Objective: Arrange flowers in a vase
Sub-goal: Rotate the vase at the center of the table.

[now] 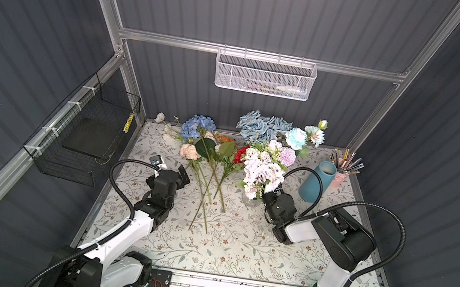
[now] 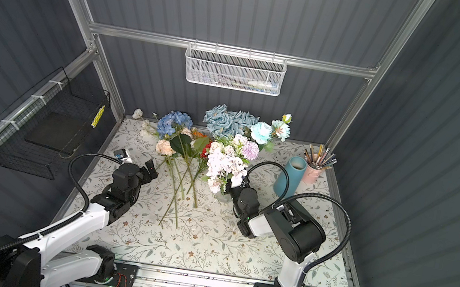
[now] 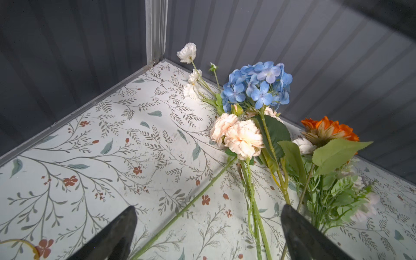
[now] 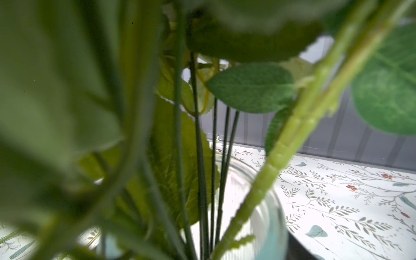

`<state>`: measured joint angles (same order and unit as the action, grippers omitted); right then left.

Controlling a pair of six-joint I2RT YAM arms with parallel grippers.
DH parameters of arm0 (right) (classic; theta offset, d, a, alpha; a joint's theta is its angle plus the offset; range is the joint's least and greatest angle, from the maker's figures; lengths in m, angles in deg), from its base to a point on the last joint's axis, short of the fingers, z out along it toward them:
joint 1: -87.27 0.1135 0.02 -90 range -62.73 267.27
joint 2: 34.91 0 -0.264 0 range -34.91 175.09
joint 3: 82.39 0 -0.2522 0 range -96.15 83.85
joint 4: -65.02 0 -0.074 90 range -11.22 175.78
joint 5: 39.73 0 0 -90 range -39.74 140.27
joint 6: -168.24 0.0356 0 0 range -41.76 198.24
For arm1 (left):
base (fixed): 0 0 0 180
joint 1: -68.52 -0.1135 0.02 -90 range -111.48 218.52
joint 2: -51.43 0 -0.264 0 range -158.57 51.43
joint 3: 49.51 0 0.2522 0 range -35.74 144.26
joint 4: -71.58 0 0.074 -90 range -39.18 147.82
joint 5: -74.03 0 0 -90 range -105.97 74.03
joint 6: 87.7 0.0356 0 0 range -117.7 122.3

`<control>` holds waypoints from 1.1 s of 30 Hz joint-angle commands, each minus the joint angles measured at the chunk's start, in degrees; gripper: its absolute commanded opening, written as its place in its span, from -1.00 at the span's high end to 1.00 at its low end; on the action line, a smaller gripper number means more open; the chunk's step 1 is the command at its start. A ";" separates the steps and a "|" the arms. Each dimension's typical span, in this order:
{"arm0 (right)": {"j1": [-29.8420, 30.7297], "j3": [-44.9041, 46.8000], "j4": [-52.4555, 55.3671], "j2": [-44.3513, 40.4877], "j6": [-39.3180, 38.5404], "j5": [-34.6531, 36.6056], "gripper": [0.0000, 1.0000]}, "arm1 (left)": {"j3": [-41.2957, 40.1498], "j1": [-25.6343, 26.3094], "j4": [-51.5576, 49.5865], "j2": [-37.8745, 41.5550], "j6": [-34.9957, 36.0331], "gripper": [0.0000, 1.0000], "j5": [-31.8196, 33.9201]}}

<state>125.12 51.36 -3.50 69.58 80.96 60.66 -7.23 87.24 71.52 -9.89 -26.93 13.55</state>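
A clear glass vase (image 1: pixel 250 201) (image 4: pixel 270 213) stands mid-table and holds a lilac-pink and white bunch (image 1: pixel 264 169) (image 2: pixel 227 162). My right gripper (image 1: pixel 272 189) is pushed in among that bunch's stems (image 4: pixel 281 153) just above the vase; leaves hide its jaws. Loose flowers lie left of it: blue hydrangea (image 1: pixel 198 128) (image 3: pixel 258 85), cream-peach blooms (image 1: pixel 189 151) (image 3: pixel 243 137), an orange sunflower (image 3: pixel 328 130) and a red one (image 1: pixel 241 154). My left gripper (image 1: pixel 182 174) (image 3: pixel 208 225) hangs open to the left of most of their long green stems (image 3: pixel 254 202), holding nothing.
Dusty-blue roses (image 1: pixel 263 126) and pale aqua blooms (image 1: pixel 296 138) lean at the back wall. A teal cylinder vase (image 1: pixel 315 180) and a pink cup of pencils (image 1: pixel 342 175) stand at the back right. A black wire basket (image 1: pixel 81 138) hangs on the left wall.
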 commanded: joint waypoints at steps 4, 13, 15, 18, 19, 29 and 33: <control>1.28 1.72 -1.81 -0.72 -2.43 1.38 -0.85 | 0.70 -0.27 -0.93 -2.16 0.62 -0.99 -4.03; 2.04 6.80 1.50 -6.90 -0.41 0.71 -0.93 | 4.78 -0.26 -2.42 -6.42 5.04 -0.87 -11.83; 2.14 8.93 3.73 -9.78 0.79 0.28 -0.92 | 5.93 -0.26 -3.14 -8.23 7.02 -0.72 -16.37; 2.40 12.12 9.19 -15.27 2.72 -0.63 -0.92 | 7.94 -0.05 -4.60 -11.76 8.57 -0.55 -22.35; 2.57 13.13 11.30 -17.30 3.22 -0.76 -0.92 | 8.66 0.33 -5.26 -12.89 9.01 -0.49 -22.98; 1.63 11.53 47.84 -39.92 6.51 3.68 -0.98 | 19.71 7.56 -14.56 -26.20 14.27 -0.18 -18.28; -0.38 12.00 52.75 -47.10 8.14 5.07 -0.98 | 22.91 7.54 -16.04 -31.15 14.97 -0.05 -17.77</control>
<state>125.93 63.99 39.86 25.14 87.26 63.35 13.36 95.07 59.30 -38.76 -13.91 -5.21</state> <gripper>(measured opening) 0.989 0.532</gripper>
